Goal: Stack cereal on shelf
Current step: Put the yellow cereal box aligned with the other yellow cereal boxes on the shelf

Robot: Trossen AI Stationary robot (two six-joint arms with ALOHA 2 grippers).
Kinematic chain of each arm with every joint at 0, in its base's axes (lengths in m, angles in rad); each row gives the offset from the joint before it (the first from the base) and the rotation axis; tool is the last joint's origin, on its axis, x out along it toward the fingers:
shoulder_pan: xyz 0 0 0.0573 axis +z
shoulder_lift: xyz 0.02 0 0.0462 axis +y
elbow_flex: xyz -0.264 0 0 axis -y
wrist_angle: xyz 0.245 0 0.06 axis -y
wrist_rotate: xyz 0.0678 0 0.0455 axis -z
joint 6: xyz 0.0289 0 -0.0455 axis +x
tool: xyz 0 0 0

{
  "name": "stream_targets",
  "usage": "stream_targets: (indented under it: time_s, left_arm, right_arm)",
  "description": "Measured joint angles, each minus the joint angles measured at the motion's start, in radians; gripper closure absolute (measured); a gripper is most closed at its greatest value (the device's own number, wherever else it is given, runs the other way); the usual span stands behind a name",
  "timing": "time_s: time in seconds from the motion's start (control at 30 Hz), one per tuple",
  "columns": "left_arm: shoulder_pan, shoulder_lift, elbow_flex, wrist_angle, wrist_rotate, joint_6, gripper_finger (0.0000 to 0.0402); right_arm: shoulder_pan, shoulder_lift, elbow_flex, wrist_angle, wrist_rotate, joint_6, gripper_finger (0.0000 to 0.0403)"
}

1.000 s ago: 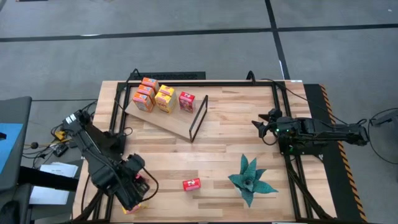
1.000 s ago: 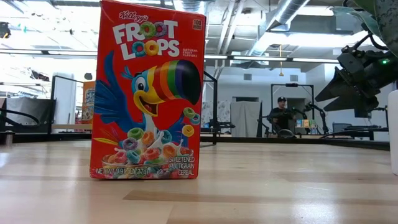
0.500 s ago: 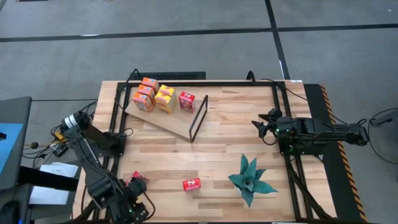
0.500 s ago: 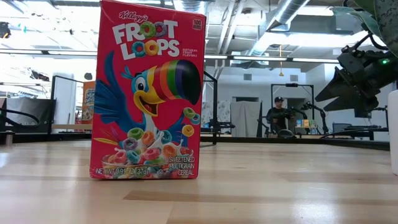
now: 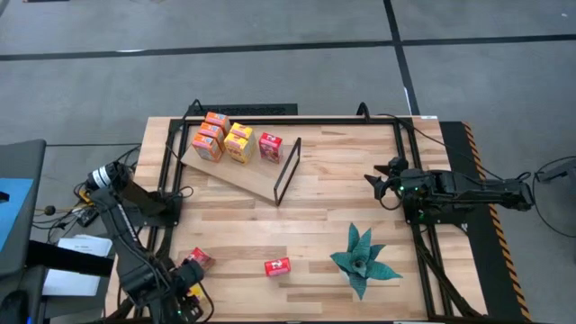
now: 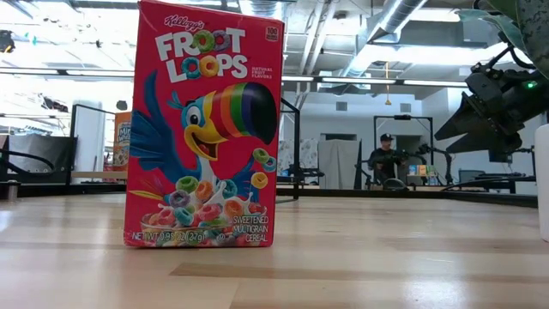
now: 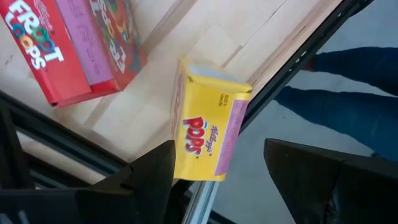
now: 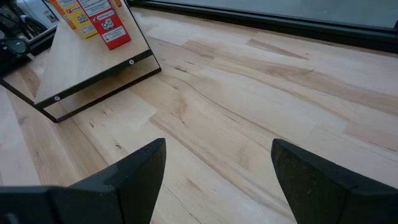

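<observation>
Slatted wooden surface [image 5: 342,180], items listed from the near edge outward.

1. Left claw [image 5: 184,301], at the near left corner, over the surface's edge. Fingers spread, with nothing between them. In the left wrist view its two dark fingers [image 7: 146,177] stand apart on either side of item 2, clear of it.

2. Yellow Pops cereal box [image 7: 208,127], lying at the very edge of the surface against the black frame rail, just under the left claw. Largely hidden by the arm in the high view.

3. Red Froot Loops box, lying flat [image 5: 200,258], just beside the left claw, toward the centre. It also shows in the left wrist view next to the yellow box.

4. Red Froot Loops box, upright [image 5: 276,265], near the front edge, centre-left; printed front faces the low camera [image 6: 204,129].

5. Green artificial plant [image 5: 362,259], right of centre, near the front.

6. Right claw [image 5: 376,186], hovering at the right-hand side, mid-depth, pointing toward the centre. Fingers wide apart, empty.

7. Shelf [image 5: 238,171], a light wooden board propped up at a slant at the far left, black metal frame [image 5: 286,171] at its inner end.

8. Cereal on the shelf: orange and yellow boxes [image 5: 223,139] grouped at the far end, one red box [image 5: 270,146] beside them, nearer the frame.

9. Beyond the surface: a person [image 6: 388,159] in the room behind.
</observation>
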Motion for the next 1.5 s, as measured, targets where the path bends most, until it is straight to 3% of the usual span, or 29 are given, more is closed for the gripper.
stream_targets:
  time_s: [0.5,0.9,1.5]
  left_arm:
    - [-0.004,0.083,0.0,-0.016,-0.009,0.17,0.0166]
    - [0.002,0.108,0.0,-0.012,-0.026,0.179,0.0168]
    - [0.036,0.114,0.0,0.044,-0.004,0.169,0.0262]
  right_arm:
    - [0.0,0.0,0.0,0.0,0.0,0.0,0.0086]
    - [0.0,0.0,0.0,0.0,0.0,0.001,0.0086]
    - [0.0,0.0,0.0,0.0,0.0,0.001,0.0086]
